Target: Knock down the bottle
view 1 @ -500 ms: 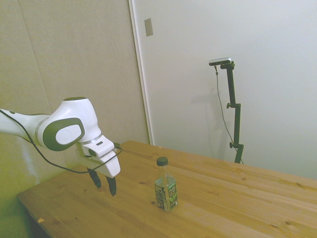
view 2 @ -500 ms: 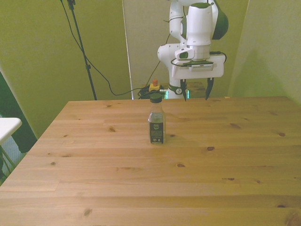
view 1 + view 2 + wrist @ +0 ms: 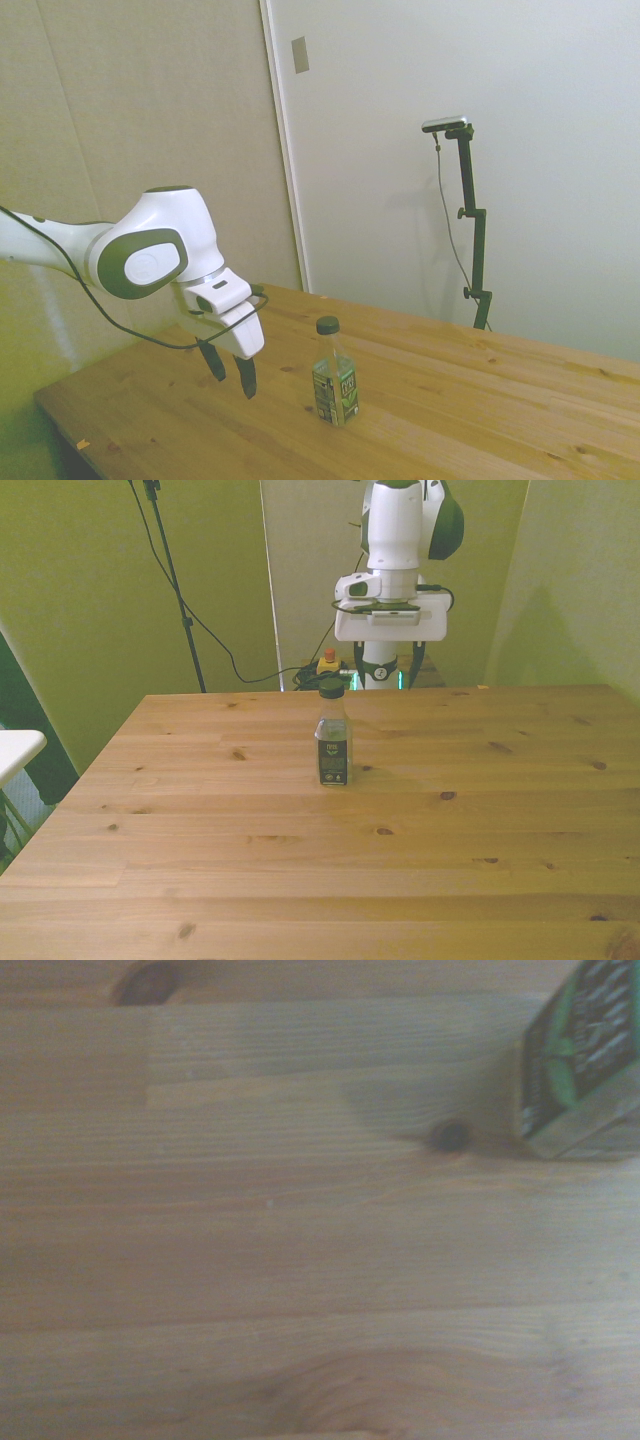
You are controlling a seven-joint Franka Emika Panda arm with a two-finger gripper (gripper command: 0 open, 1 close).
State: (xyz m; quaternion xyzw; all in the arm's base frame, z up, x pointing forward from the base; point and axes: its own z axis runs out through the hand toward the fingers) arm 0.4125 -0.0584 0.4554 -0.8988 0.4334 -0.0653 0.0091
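The bottle (image 3: 335, 378) stands upright on the wooden table (image 3: 480, 400), clear plastic with a black cap and a green-and-dark label. In the front view the bottle (image 3: 332, 742) is near the table's far middle. My gripper (image 3: 232, 378) hangs open above the table, a short gap to the left of the bottle in the side view, fingertips at about label height. From the front, the gripper (image 3: 390, 672) is behind the bottle and slightly to the front view's right. The wrist view catches the bottle's labelled base (image 3: 585, 1060) at its edge, over bare wood.
The table (image 3: 300, 880) spreads wide toward the camera in the front view. A white surface (image 3: 15, 745) sits off the table at the front view's left. An orange-topped box (image 3: 327, 660) and cables lie behind the far edge.
The gripper has moved closer to the bottle: rightward in the side view, toward the front view's left. The bottle has not moved. The fingers stay open.
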